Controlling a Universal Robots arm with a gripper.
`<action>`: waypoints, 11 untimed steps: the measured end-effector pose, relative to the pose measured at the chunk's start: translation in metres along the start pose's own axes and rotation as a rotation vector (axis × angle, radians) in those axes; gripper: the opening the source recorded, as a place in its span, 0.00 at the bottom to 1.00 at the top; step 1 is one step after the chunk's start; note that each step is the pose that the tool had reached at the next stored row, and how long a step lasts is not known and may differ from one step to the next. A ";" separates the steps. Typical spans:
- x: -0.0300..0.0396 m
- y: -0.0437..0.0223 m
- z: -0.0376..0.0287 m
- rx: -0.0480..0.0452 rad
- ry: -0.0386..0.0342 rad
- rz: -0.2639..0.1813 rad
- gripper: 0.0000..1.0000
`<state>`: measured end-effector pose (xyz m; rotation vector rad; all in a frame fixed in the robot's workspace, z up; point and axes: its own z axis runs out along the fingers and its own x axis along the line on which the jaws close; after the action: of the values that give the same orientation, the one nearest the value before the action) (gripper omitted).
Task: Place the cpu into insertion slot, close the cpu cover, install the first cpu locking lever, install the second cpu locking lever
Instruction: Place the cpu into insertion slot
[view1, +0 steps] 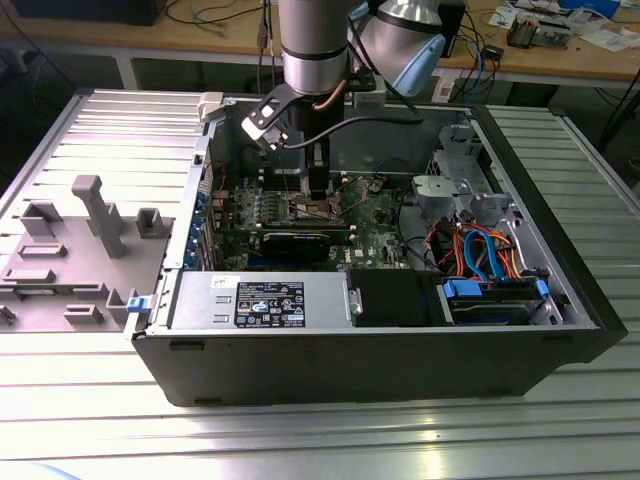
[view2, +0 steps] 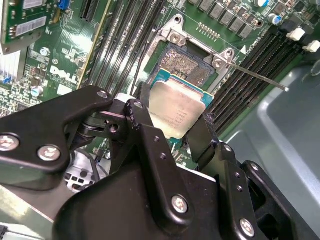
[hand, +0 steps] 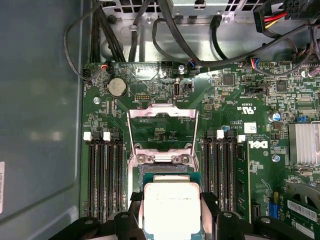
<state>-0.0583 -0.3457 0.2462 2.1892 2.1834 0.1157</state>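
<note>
My gripper (view2: 175, 114) is shut on the cpu (view2: 176, 107), a flat square chip with a silver top, its black fingers (view2: 145, 112) pressing two opposite edges. The chip hangs tilted just over the near part of the insertion slot (view2: 186, 64), whose dark recess with contact pads lies uncovered beyond it. In the first wrist view the cpu (hand: 172, 210) sits between the fingers of the gripper (hand: 172, 200), and the cpu cover (hand: 162, 112) stands swung open past the slot. A thin metal lever (view2: 260, 77) sticks out free beside the socket. In the exterior view the gripper (view1: 318, 195) reaches down onto the green motherboard (view1: 375, 225).
The open black computer case (view1: 350, 360) lies on a ribbed metal table. Black memory slots (hand: 105, 175) flank the socket on both sides. A power supply (view1: 265, 300), a drive cage with blue and orange cables (view1: 490, 265) and a graphics card (view1: 300, 243) fill the case. A grey fixture tray (view1: 70, 250) lies outside.
</note>
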 end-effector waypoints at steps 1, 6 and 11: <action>0.0000 -0.0001 0.0017 0.0000 0.0000 0.000 0.54; 0.0010 -0.0011 0.0121 0.0001 0.0000 -0.002 0.54; 0.0016 -0.0020 0.0220 0.0001 0.0008 -0.006 0.54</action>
<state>-0.0584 -0.3437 0.2241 2.1829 2.1903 0.1163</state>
